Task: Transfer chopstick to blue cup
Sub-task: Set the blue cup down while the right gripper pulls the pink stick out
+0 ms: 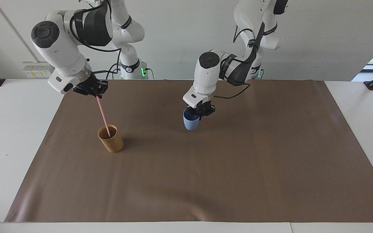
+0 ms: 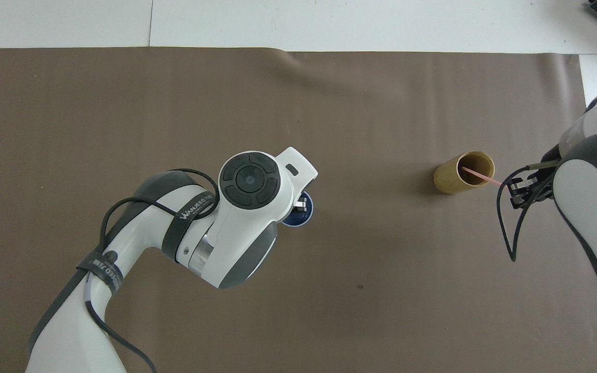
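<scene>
My left gripper (image 1: pixel 200 112) is shut on the rim of the blue cup (image 1: pixel 190 123), which hangs tilted just over the middle of the brown mat. In the overhead view the left wrist hides most of the blue cup (image 2: pixel 304 213). My right gripper (image 1: pixel 96 94) is shut on the top end of the pale pink chopstick (image 1: pixel 103 113). The stick slants down, and its lower tip is inside the tan-brown cup (image 1: pixel 112 142). From above, the chopstick (image 2: pixel 480 177) runs from the tan cup (image 2: pixel 449 181) to the right gripper (image 2: pixel 517 187).
A brown mat (image 1: pixel 206 181) covers most of the white table (image 1: pixel 8 129). The tan-brown cup stands upright on it toward the right arm's end. Cables hang from both wrists.
</scene>
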Motion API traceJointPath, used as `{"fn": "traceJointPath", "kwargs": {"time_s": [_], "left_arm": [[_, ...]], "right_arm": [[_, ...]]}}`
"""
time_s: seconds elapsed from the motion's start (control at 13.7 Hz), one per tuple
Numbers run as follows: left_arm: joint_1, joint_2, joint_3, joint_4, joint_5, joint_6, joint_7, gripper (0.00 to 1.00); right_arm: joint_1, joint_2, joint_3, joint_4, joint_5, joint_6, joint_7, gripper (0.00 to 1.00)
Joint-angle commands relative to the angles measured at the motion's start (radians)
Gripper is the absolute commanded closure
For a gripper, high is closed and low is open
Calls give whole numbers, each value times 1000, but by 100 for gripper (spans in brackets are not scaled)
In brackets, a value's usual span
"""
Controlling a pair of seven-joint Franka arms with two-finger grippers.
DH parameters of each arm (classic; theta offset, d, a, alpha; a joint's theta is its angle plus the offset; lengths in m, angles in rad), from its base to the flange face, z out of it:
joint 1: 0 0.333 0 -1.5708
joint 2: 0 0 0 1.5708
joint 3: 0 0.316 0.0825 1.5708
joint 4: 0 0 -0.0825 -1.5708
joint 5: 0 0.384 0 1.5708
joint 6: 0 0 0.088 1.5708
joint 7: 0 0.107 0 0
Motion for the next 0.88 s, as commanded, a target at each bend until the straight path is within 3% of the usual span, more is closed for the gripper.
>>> {"fn": "traceJointPath", "kwargs": {"time_s": [0.0, 0.15, 0.36, 0.44, 0.51, 0.58, 0.66, 0.8], "left_arm": [[-34, 34, 14, 23, -18, -21, -16, 100], [-37, 34, 14, 19, -24, -10, -16, 100], [-63, 38, 13, 5, -24, 28, -10, 100], [-65, 38, 13, 6, -24, 36, -5, 94], [-65, 38, 13, 5, -28, 42, -5, 64], [-65, 38, 13, 2, -30, 47, -2, 24], [-65, 38, 13, 0, -30, 47, -2, 0], [-62, 35, 14, 5, -30, 50, 5, 0]], "right_arm": [[-8, -52, 3, 17, 18, -56, -33, 100], [-10, -49, 0, 72, 22, -147, -33, 100], [-10, -65, 0, 54, 19, -163, -31, 100], [-10, -65, 0, 52, 19, -163, -31, 100], [-10, -66, 0, 52, 19, -162, -31, 100], [-8, -68, 0, 50, 19, -160, -30, 100], [-2, -69, 0, 47, 19, -159, -25, 100], [-2, -69, 0, 43, 19, -156, -23, 100]]}}
